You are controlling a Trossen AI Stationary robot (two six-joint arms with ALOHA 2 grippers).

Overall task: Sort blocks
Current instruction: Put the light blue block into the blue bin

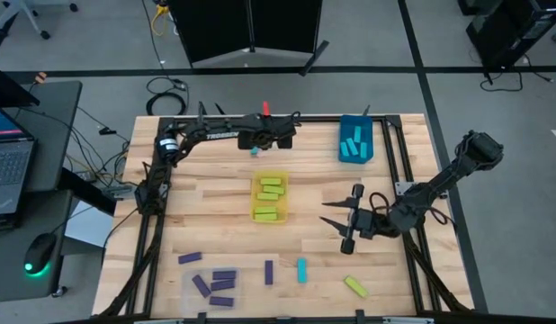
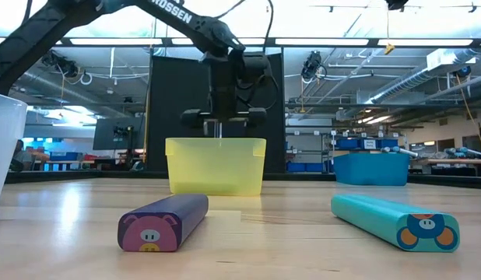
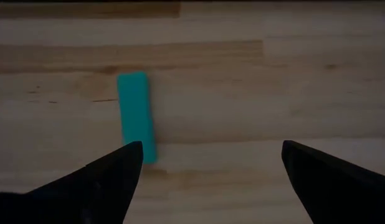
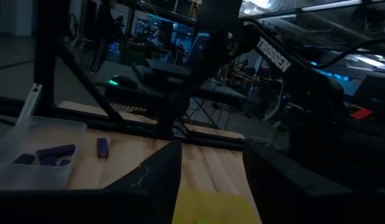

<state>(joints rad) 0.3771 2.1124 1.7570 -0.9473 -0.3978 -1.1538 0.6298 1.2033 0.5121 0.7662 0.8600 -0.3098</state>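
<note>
My left gripper [image 1: 257, 144] [image 3: 211, 165] hangs open over the far middle of the table, pointing down. A cyan block [image 3: 136, 115] [image 1: 255, 151] lies flat on the wood below it, one end beside one fingertip. My right gripper [image 1: 325, 213] [image 4: 211, 171] is open and empty, level above the table right of the yellow bin [image 1: 270, 198], pointing left. A purple block [image 2: 163, 222] [image 1: 268, 272], another cyan block [image 2: 396, 222] [image 1: 302, 270] and a yellow-green block [image 1: 354, 286] lie flat near the near edge.
The blue bin [image 1: 355, 139] at the far right holds cyan blocks. Yellow-green blocks fill the yellow bin. A clear bin [image 4: 30, 140] at the near left holds purple blocks [image 1: 221, 285], and one more purple block [image 1: 190, 258] lies beside it. A black frame [image 1: 399, 171] borders the table.
</note>
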